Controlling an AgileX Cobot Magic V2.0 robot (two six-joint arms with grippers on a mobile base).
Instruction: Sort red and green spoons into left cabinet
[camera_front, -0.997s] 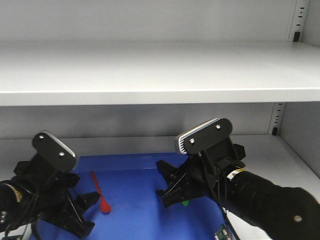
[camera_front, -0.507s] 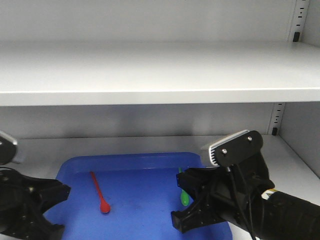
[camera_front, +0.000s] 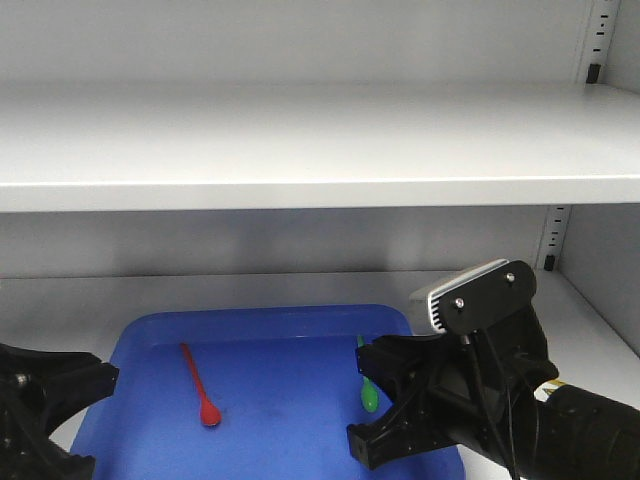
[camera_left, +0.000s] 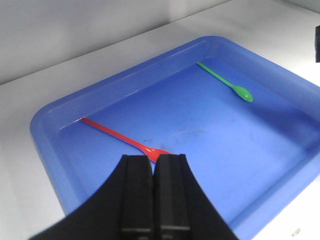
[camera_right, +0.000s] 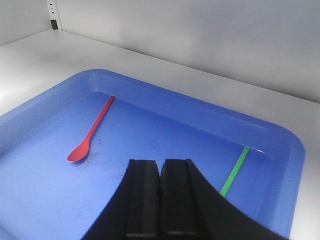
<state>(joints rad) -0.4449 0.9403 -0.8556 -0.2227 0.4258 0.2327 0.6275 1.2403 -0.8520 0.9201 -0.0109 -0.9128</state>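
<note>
Closed right gripper above glossy blue tray

Red spoon flat, left; green spoon flat, right; well apart, on lower shelf of grey cabinet.

1. The right arm is matte black, thick and rounded.
2. On its wrist sits a black camera block with a ribbed silver-white front edge and two small screws.
3. Thin black cables run below the block; a yellow-and-white label shows beside them.
4. Each gripper, left gripper and right gripper, has two flat black fingers with squared tips.
</note>
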